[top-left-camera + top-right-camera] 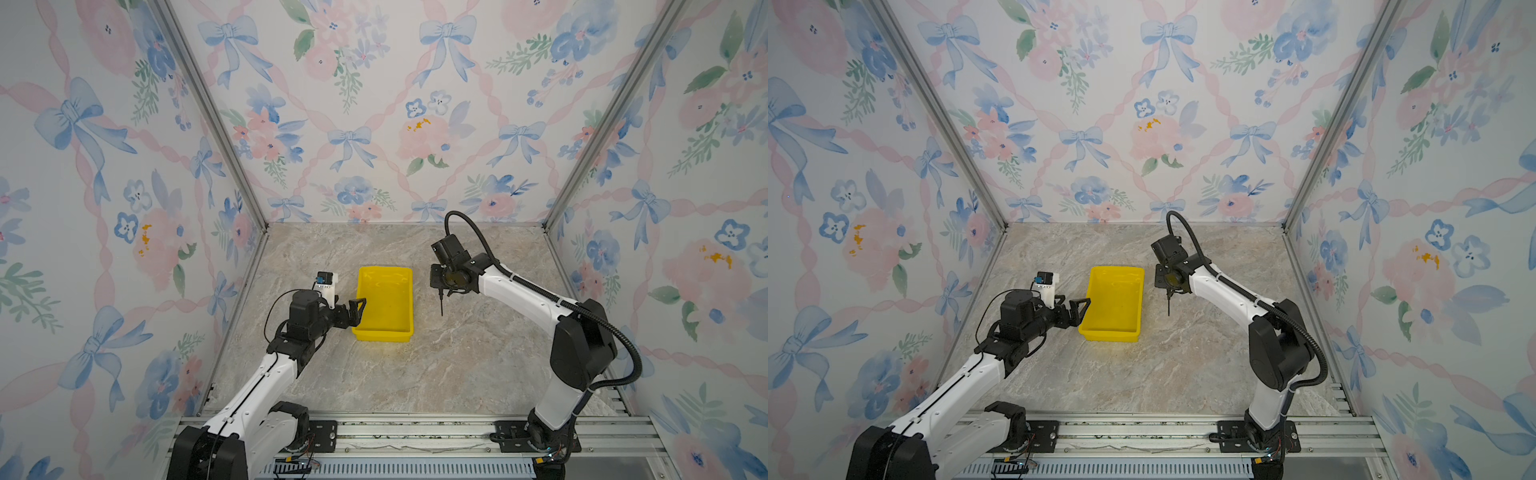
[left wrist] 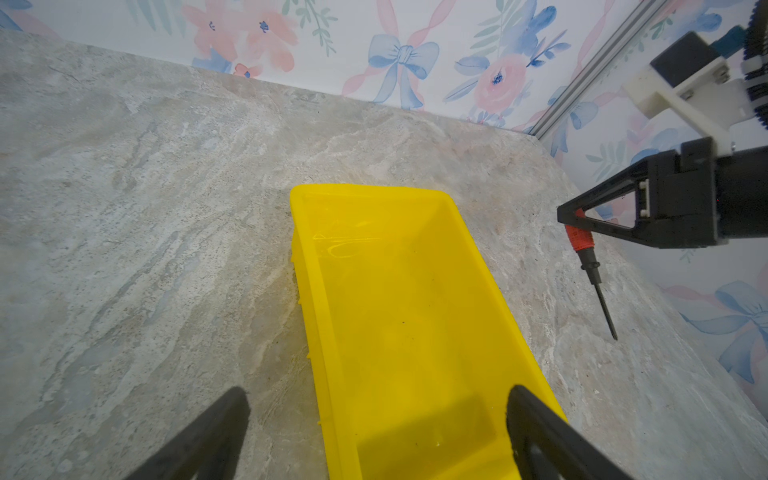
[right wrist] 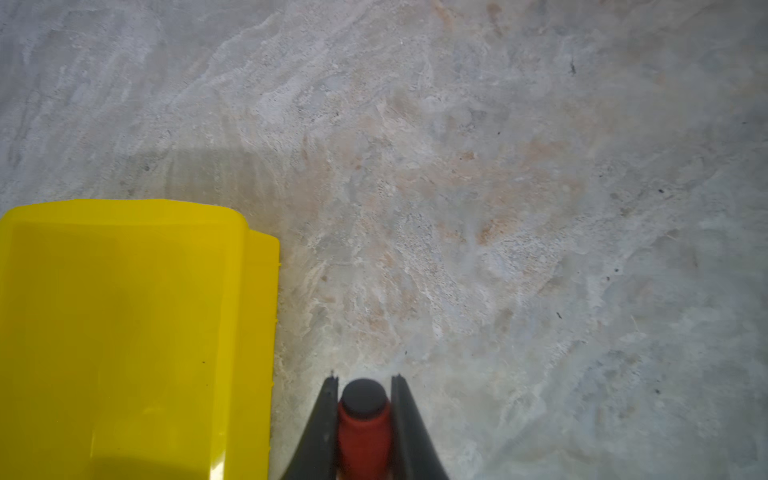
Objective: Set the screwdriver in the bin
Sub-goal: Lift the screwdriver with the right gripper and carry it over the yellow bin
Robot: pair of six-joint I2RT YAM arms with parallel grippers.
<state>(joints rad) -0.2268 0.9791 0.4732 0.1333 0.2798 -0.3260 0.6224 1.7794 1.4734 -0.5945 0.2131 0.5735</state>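
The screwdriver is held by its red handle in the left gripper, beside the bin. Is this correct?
Wrong arm: the right gripper holds the screwdriver by its red handle, beside the bin. The left wrist view shows this.

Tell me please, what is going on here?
The right gripper is shut on the screwdriver, at its red handle, and holds it shaft down over the table, beside the yellow bin. The bin is empty. The left gripper stands open at the bin's left rim, gripping nothing.

Red-handled screwdriver (image 2: 591,270) hangs tip-down beside yellow bin (image 2: 395,311).
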